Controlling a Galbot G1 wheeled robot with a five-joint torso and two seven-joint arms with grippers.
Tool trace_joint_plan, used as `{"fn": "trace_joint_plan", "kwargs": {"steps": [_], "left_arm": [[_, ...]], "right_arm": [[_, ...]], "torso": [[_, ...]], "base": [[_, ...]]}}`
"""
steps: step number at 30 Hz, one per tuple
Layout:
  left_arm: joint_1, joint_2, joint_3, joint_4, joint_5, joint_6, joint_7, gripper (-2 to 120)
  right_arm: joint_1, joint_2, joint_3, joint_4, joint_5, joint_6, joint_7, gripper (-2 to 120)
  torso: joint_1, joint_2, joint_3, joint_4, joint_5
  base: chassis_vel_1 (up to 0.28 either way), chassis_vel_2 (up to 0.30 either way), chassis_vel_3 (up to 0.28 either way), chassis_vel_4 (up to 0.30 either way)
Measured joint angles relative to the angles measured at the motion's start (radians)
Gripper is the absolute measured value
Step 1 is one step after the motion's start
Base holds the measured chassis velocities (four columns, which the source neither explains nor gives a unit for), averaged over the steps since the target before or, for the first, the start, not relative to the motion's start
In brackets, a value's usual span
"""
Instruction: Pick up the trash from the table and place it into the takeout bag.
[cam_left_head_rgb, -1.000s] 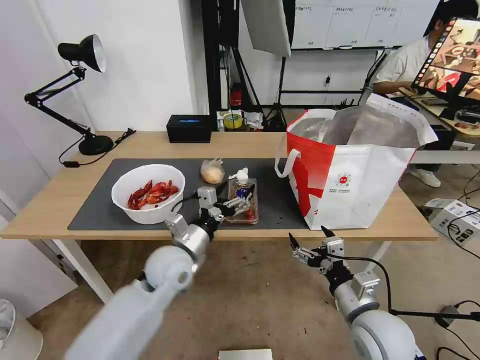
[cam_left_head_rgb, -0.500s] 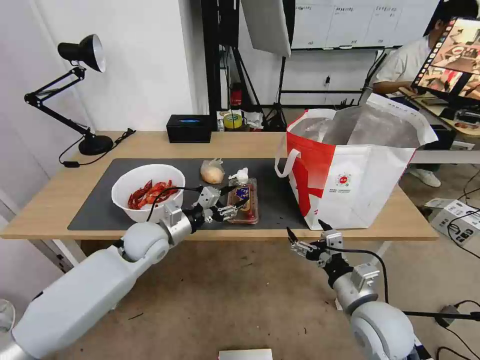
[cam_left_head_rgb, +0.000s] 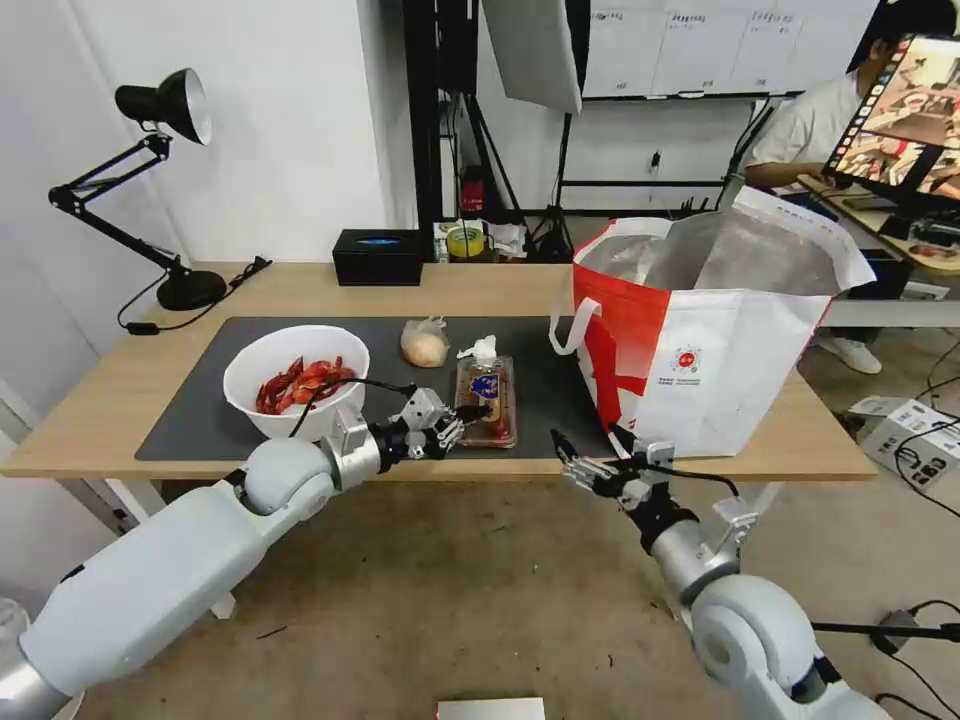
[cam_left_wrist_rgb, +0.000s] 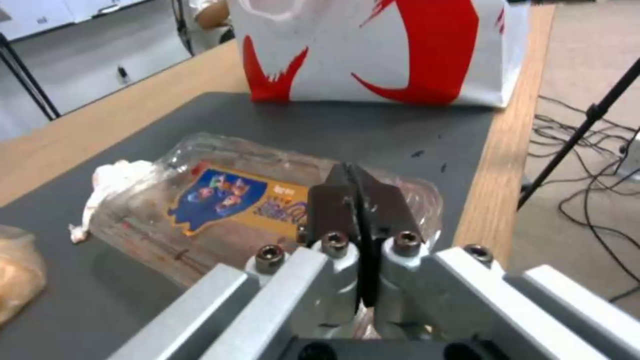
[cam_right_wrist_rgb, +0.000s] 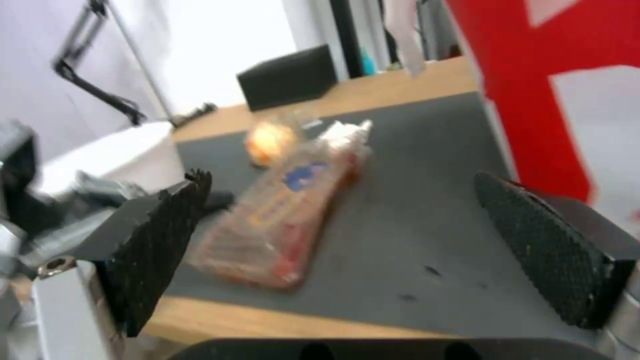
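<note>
Left pincer (cam_left_head_rgb: 462, 417) sits at the near edge of the clear plastic tray (cam_left_head_rgb: 486, 400); in the left wrist view its fingers (cam_left_wrist_rgb: 333, 210) are pressed together over the tray's near end, but whether the tray's rim is caught between them cannot be told. The tray lies flat on the dark grey mat (cam_left_head_rgb: 190, 420) of the bench (cam_left_head_rgb: 100, 400), with the crumpled white tissue (cam_left_head_rgb: 479, 349) at its far end. The small clear bag with a beige lump (cam_left_head_rgb: 425, 343) lies just beside the tissue, farther back on the mat. The white bowl of red crayfish shells (cam_left_head_rgb: 296, 384) stands on the mat to the left of the tray. The takeout bag (cam_left_head_rgb: 700, 370) stands upright and open on the right part of the bench. Right pincer (cam_left_head_rgb: 585, 462) hangs at the bench's front edge, between the tray and the bag, fingers wide apart and holding nothing.
</note>
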Motion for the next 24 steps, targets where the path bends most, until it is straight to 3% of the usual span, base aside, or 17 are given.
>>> {"fn": "trace_joint_plan", "kwargs": {"steps": [11, 24], "left_arm": [[-0.006, -0.020, 0.027, 0.041, 0.034, -0.016, 0.021, 0], [-0.001, -0.026, 0.029, 0.048, 0.041, -0.020, 0.020, 0]], "right_arm": [[0.087, -0.023, -0.051, -0.071, 0.207, 0.026, 0.023, 100], [0.185, -0.032, -0.090, -0.120, 0.284, 0.024, 0.039, 100]], "torso": [[0.000, 0.000, 0.000, 0.0000, 0.0000], [0.000, 0.000, 0.000, -0.0001, 0.0000]], "base": [[0.000, 0.000, 0.000, 0.000], [0.000, 0.000, 0.000, 0.000]]}}
